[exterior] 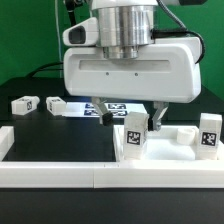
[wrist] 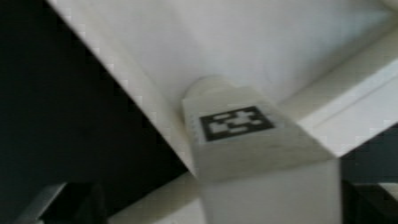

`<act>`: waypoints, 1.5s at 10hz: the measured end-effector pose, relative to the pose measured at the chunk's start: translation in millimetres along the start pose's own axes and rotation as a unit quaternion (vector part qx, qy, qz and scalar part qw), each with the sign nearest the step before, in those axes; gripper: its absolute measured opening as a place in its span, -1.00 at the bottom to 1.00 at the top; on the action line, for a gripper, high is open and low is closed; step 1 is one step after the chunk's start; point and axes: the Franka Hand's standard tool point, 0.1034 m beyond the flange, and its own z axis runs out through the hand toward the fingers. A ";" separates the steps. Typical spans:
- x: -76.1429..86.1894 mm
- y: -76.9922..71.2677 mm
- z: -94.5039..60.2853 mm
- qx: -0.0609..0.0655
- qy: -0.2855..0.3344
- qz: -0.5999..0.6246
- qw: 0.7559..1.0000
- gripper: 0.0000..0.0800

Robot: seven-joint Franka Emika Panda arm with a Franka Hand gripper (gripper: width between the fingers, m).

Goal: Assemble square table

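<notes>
Square table top, a large white plastic tray with a raised rim [exterior: 176,142], lies on the black table [exterior: 60,130] toward the exterior view's right, beneath the end effector [exterior: 144,118]. The end effector hangs low with its fingers [exterior: 157,113] spread, released and grasping nothing. Between them stands a small white leg block with a black-and-white tag [exterior: 135,137], upright at a corner of the top. The wrist view shows a gap only on its left.

I judge the step in hand to be fitting this leg into its corner socket. Whether it is fully seated cannot be told. The next move calls either for closing on the leg again to turn it home, or for a straight lift so the fingers do not knock it.

A second tagged white leg [exterior: 208,135] stands upright at another corner of the top. A third leg block [exterior: 25,103] and a fourth leg block [exterior: 55,103] lie close together on the exterior view's left, unobstructed. The marker board [exterior: 102,108] lies behind. Long white border rails [exterior: 60,172] run along the front, outside the working path.
</notes>
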 end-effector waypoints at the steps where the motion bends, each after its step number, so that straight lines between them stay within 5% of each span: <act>1: -0.2 -0.4 0.0 0.000 0.000 0.006 1.000 0.62; 2: -0.2 -0.4 0.0 0.000 0.000 0.014 1.000 0.62; 5: -0.3 -0.7 0.0 0.001 0.000 0.055 0.998 -0.28; 9: -0.5 -1.1 0.1 0.002 -0.001 0.220 0.975 -0.28; 11: -1.4 -3.8 -0.4 0.002 -0.007 0.394 0.919 -0.28; 15: -3.5 -6.1 1.5 0.003 -0.010 0.659 0.752 -0.27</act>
